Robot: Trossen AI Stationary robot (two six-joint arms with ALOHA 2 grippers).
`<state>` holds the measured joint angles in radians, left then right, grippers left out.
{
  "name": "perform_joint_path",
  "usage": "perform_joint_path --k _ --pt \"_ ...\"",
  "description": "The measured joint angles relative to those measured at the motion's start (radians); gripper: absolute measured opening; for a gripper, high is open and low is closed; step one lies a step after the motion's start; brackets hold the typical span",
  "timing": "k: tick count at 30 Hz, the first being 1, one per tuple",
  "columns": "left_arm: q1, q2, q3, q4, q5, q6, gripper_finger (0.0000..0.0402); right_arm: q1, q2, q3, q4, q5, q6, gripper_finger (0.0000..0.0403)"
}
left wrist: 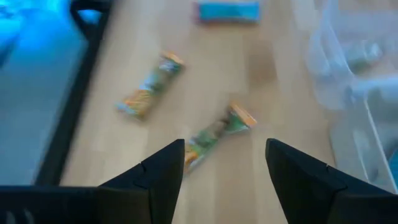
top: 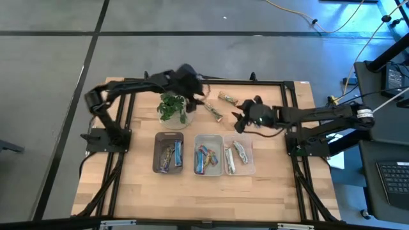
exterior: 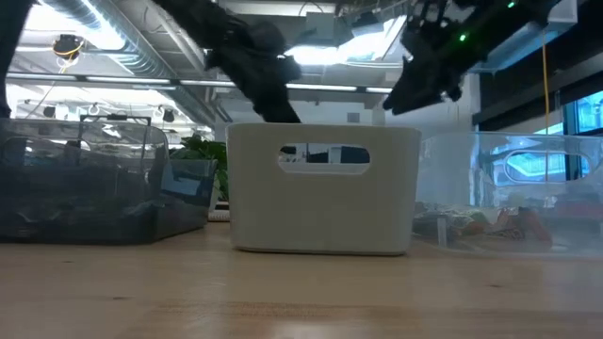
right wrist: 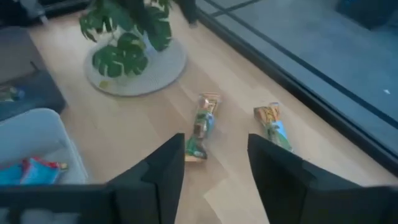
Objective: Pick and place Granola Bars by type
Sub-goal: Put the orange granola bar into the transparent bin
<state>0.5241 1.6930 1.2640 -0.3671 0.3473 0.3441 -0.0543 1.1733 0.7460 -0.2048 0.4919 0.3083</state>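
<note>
Two green-and-orange wrapped granola bars lie flat on the wood, one nearer the bins and one toward the far edge. Both show in the left wrist view and in the right wrist view. My left gripper is open, above the table beside the plant, left of the bars. My right gripper is open too and hovers right of the bars. More bars lie in the dark bin, the white bin and the clear bin.
A leafy plant on a round dish stands left of the loose bars, under my left arm. Three bins sit in a row: dark, white, clear. A black frame borders the table. Bare wood lies near the front edge.
</note>
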Motion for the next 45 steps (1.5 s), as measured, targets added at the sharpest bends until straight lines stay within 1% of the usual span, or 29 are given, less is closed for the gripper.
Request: perform_joint_path --k 3,6,7,10,13,16,19,21,25,29,33,40,45 --pt "0.049 -0.110 -0.145 0.171 -0.002 -0.109 0.0217 -0.083 0.049 0.000 0.068 -0.114 -0.062 0.0179" --pt "0.070 -0.231 -0.321 0.394 -0.079 -0.180 0.0217 -0.146 0.127 0.000 0.160 -0.220 -0.144 0.0179" --pt "0.070 -0.269 -0.381 0.481 -0.117 -0.197 0.0217 -0.162 0.158 0.000 0.202 -0.253 -0.168 0.0179" --pt "0.063 -0.374 -0.550 0.713 -0.182 -0.255 0.0217 -0.196 0.256 0.000 0.309 -0.338 -0.217 0.0179" --pt "0.052 -0.462 -0.682 0.897 -0.220 -0.308 0.0217 -0.211 0.349 0.000 0.394 -0.370 -0.249 0.0179" --pt "0.052 -0.531 -0.772 0.976 -0.220 -0.333 0.0217 -0.221 0.430 0.003 0.466 -0.381 -0.235 0.0179" --pt "0.052 -0.587 -0.817 1.008 -0.224 -0.351 0.0217 -0.224 0.495 0.025 0.479 -0.381 -0.238 0.0181" --pt "0.054 -0.619 -0.832 0.986 -0.223 -0.370 0.0217 -0.227 0.535 0.045 0.486 -0.376 -0.239 0.0188" --pt "0.052 -0.633 -0.832 0.964 -0.216 -0.401 0.0217 -0.241 0.617 0.096 0.485 -0.330 -0.253 0.0223" --pt "0.046 -0.631 -0.832 0.958 -0.206 -0.413 0.0217 -0.258 0.682 0.137 0.486 -0.328 -0.238 0.0266" --pt "0.040 -0.631 -0.832 0.924 -0.200 -0.414 0.0217 -0.264 0.716 0.146 0.479 -0.328 -0.243 0.0292" --pt "0.034 -0.623 -0.832 0.827 -0.199 -0.413 0.0217 -0.264 0.755 0.147 0.467 -0.329 -0.196 0.0300" --pt "0.034 -0.623 -0.832 0.826 -0.199 -0.412 0.0217 -0.263 0.782 0.150 0.468 -0.332 -0.141 0.0296"
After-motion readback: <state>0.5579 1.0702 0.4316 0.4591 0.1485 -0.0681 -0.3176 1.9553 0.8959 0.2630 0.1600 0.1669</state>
